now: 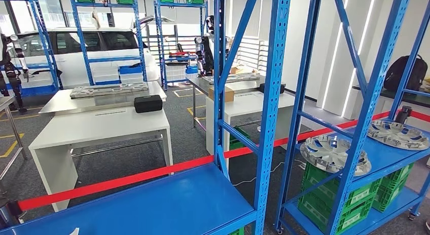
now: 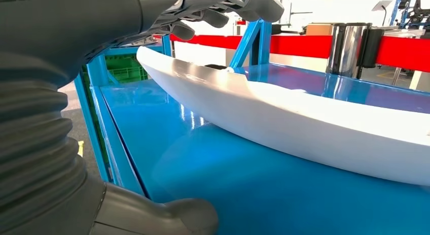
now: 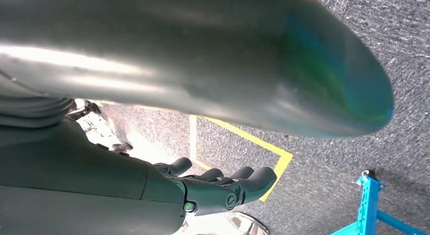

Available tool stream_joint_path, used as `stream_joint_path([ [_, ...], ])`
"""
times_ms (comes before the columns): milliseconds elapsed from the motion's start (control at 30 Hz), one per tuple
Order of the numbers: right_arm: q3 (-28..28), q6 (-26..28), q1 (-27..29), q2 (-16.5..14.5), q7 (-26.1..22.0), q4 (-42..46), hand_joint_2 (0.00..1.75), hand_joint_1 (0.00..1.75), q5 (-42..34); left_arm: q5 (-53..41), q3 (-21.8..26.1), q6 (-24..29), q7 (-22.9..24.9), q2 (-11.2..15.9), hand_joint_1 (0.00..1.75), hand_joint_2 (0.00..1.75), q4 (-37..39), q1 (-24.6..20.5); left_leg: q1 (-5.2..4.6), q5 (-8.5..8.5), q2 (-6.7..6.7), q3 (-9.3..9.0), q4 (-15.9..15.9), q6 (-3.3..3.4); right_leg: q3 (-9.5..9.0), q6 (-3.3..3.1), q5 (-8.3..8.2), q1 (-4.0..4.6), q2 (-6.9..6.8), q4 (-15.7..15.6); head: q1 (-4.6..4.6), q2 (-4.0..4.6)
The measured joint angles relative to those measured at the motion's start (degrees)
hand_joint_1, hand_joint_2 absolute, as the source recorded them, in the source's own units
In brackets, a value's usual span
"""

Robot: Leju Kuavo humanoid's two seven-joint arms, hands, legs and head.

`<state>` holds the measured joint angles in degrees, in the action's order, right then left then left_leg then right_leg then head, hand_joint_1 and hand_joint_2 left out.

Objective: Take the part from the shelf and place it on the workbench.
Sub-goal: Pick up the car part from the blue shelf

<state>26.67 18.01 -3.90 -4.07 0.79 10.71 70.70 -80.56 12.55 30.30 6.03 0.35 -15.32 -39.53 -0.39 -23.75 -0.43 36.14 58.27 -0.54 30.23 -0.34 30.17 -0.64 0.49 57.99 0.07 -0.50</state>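
Part [image 2: 284, 118]: long white curved panel, lying on blue shelf [image 2: 263, 194], near edge raised so fingers can slip beneath | left hand [image 2: 203, 11]: fingers spread above part, thumb low by shelf, holding nothing, apparently poised to grasp | white tabletop [image 1: 96, 128]: beyond red barrier tape [image 1: 152, 174], likely destination | right hand [image 3: 213, 187]: hanging over floor, fingers loosely extended, holding nothing.

1 white part [image 2: 304, 118] on blue shelf [image 1: 167, 204]; 2 silver hubcaps [image 1: 332, 154] on rt rack's blue shelf; 2 black cases [image 1: 148, 103] on white desks, 1 each; 1 white car [image 1: 86, 49]; approx. 4 green crates [image 1: 355, 199] below hubcaps.
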Motion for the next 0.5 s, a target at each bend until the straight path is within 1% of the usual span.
stream_joint_path([
  [500, 0.0, -0.5, 0.0, 0.0, 0.0, 0.0, 0.0, 0.0, 0.5, 0.1, 0.0, 0.1, 0.3, 0.6, 0.0, 1.75, 0.0, -0.6, 0.0, 0.0, 0.0, 0.01, 0.0, 0.0, 0.01, 0.0, 0.0, 0.0, 0.0, 0.0, 0.0, 0.0],
])
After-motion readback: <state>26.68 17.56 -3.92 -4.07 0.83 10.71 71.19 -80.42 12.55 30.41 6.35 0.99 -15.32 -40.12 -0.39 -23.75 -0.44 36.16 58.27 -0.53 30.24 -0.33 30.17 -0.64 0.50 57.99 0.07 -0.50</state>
